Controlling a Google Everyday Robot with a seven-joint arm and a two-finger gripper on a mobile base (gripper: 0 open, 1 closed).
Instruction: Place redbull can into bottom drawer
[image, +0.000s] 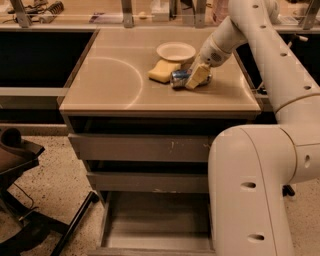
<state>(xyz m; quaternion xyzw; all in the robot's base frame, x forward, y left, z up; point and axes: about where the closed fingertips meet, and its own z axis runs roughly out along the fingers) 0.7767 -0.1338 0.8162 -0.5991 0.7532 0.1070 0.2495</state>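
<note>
The redbull can lies on its side on the tan cabinet top, just right of the yellow sponge. My gripper is down around the can's middle, and the can's right end shows past the fingers. The bottom drawer is pulled out at the foot of the cabinet, and its flat floor shows nothing in it.
A white bowl stands behind the sponge. The top drawer and middle drawer sit slightly out. My own arm's large white body blocks the cabinet's right front. A dark chair base stands on the floor at left.
</note>
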